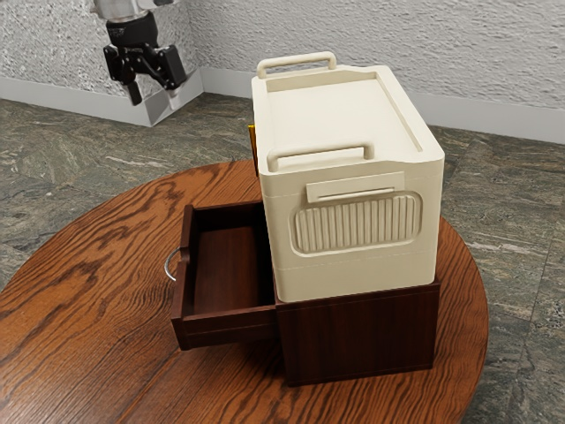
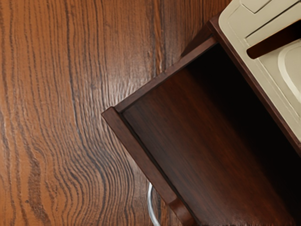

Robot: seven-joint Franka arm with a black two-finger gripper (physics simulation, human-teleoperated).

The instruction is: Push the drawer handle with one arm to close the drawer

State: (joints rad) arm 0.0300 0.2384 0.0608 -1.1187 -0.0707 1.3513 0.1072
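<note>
Drawer handle: one curved silver pull, fixed to the outer face of the drawer front, on the side turned away from the dark cabinet; partly hidden by the drawer front in the exterior view, cut off by the picture's edge in the wrist view. Drawer: one, dark reddish wood, drawn well out of the cabinet; its bare wooden floor is lit near the front and lost in black shadow toward the cabinet, where the inner end cannot be made out. Cream box: one, set on top of the cabinet, with two bar handles on its lid and a ribbed panel on one side; partly cut off in the wrist view. Yellow item: a sliver beside the cream box above the cabinet, mostly hidden by the box, its kind not to be told. Gripper: black, pointed downward, held above the level of the cabinet and touching nothing, its two fingers spread apart. Round table: grained wood, carrying the cabinet; a broad stretch is left between the handle and the curved rim on the side away from the cabinet.
</note>
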